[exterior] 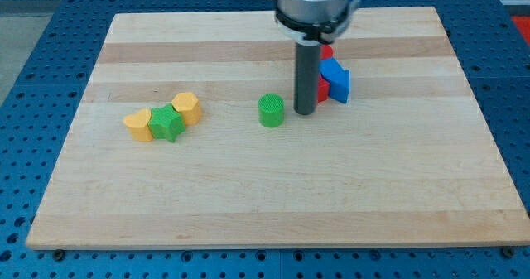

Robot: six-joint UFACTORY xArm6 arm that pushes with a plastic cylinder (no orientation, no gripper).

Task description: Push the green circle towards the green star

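Standing just right of green circle, our tip grips nothing — bare rod. Circle looks light, rigid, slippery — we push right face toward green star.

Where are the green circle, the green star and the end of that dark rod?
Green round block [271, 109], camera view: its flat top face.
Green star-shaped block [168, 123], camera view: middle of its top, between two yellow blocks.
My tip [305, 112], camera view: rod's very end, just right of the circle.
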